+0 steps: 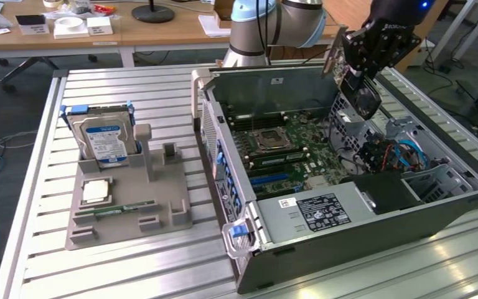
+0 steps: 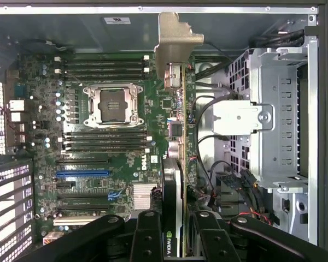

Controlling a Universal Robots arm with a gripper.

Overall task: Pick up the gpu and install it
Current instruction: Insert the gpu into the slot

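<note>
My gripper (image 1: pixel 362 76) is shut on the gpu (image 1: pixel 366 98), a thin dark card with a silver end bracket. I hold it on edge above the open computer case (image 1: pixel 347 243), toward the exterior view's right side of the motherboard (image 1: pixel 281 146). The wrist view looks down along the gpu (image 2: pixel 181 136), seen edge-on with its bracket (image 2: pixel 175 38) at the far end. Both black fingers (image 2: pixel 147 237) clamp the card at my gripper (image 2: pixel 177 240). It hangs over the board between the CPU socket (image 2: pixel 112 105) and the metal drive cage (image 2: pixel 273 109). A blue expansion slot (image 2: pixel 82 173) lies off to one side of the card.
The case lies on a slatted aluminium table (image 1: pixel 139 274). At the exterior view's left, a grey fixture (image 1: pixel 127 218) carries a silver hard drive (image 1: pixel 106 140), a processor chip (image 1: pixel 96 190) and a green memory stick (image 1: pixel 127 207). Cables (image 1: pixel 397 152) fill the case beside the cage.
</note>
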